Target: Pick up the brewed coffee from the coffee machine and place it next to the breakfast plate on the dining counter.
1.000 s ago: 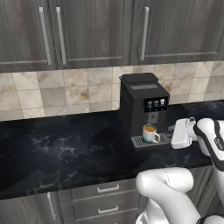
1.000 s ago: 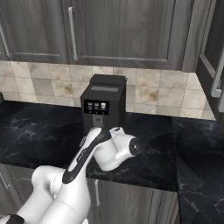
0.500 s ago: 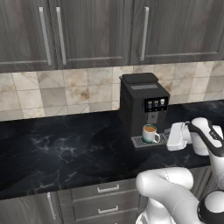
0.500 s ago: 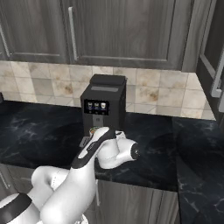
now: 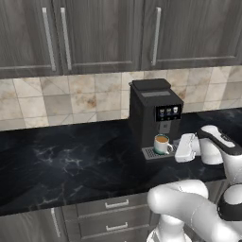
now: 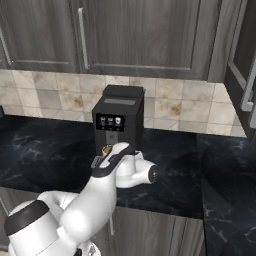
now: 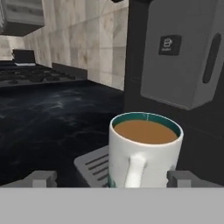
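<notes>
The brewed coffee [image 5: 162, 144] is a white mug with a teal base, full of light brown coffee. It stands on the silver drip tray [image 5: 151, 154] of the dark coffee machine [image 5: 155, 111]. My gripper [image 5: 177, 148] is open just right of the mug, level with it. In the hand view the mug [image 7: 144, 151] fills the centre with its handle facing me. My gripper [image 7: 113, 178] is spread wide to either side of the mug and touches nothing. The mug's rim [image 6: 107, 149] peeks out behind my forearm below the machine [image 6: 118, 117]. The breakfast plate and dining counter are out of view.
The machine stands on a black marble wall counter [image 5: 71, 165] against a tiled backsplash [image 5: 71, 101], under dark upper cabinets [image 5: 94, 33]. A stove [image 7: 26, 74] lies far along the counter. Drawers [image 5: 113, 212] run below the counter's front edge.
My hand has moved left along the counter toward the mug and now sits close beside it. The mug has not moved and the jaws stay wide.
</notes>
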